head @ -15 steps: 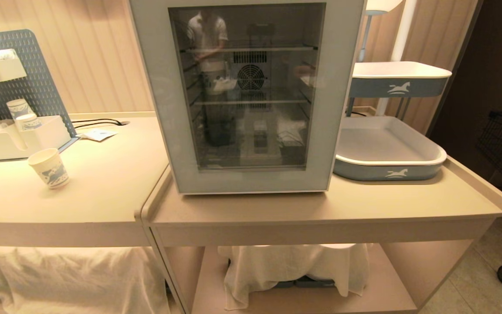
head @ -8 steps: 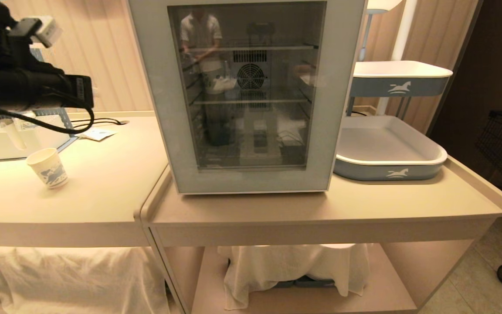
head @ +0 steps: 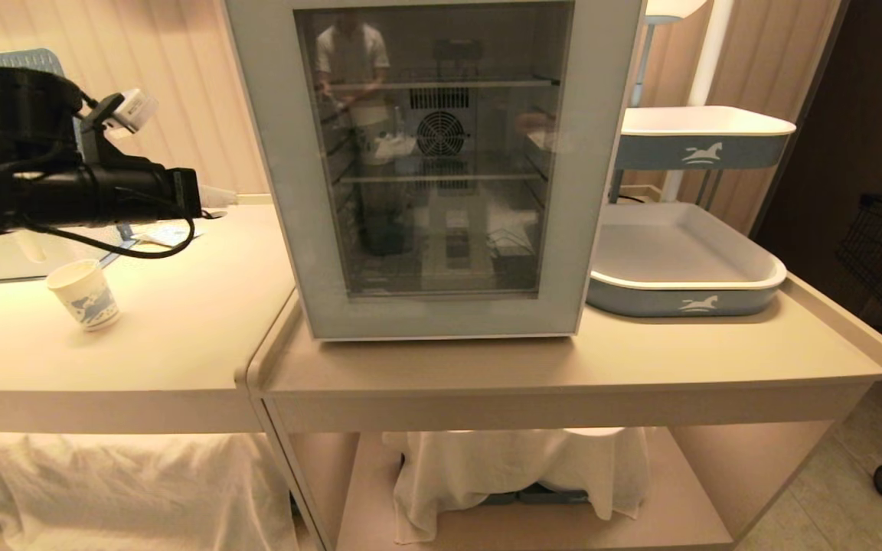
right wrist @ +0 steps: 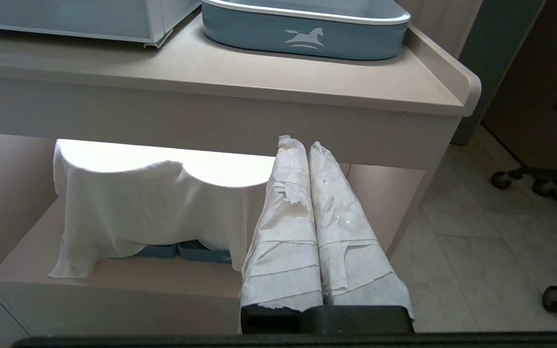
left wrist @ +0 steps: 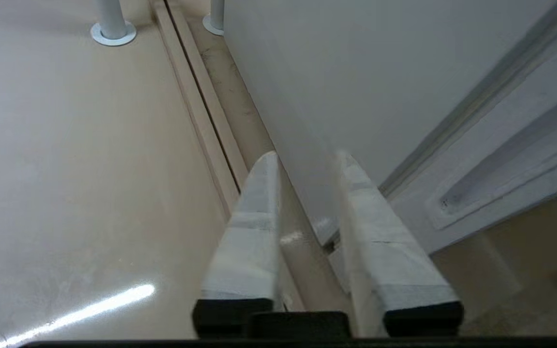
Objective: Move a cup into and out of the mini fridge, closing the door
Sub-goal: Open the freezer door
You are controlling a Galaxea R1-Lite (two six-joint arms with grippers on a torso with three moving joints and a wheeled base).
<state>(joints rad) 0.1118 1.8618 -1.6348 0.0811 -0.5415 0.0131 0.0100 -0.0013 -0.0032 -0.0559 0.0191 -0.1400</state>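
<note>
Pale ribbed wall panels back two beige surfaces (head: 181, 321) that meet edge to edge in front of me. On the right-hand one stands the fridge (head: 433, 164), its door (head: 598, 191) closed flat, dark glass showing wire shelves and a round fan behind. Right of it sits a blue-sided tray (head: 682, 268) with a white horse mark; a second such tray (head: 705, 138) is raised behind it.

My left arm reaches in level from the left edge of my head view, above the left surface, and its tool (left wrist: 307, 162) points toward the fridge's left side. Through the wrist camera I see the two taped fingers (left wrist: 254, 217) a little apart, nothing between them, their tips close beside the fridge's white side wall near its lower front corner, over the seam between the surfaces.

The cup (head: 85, 293) stands upright on the left surface, below and in front of that arm, well apart from the fridge.

My right tool (right wrist: 307, 145) hangs low in front of the under-shelf, wrapped fingers pressed together, empty. White cloth (right wrist: 148, 212) drapes over things on that shelf.
</note>
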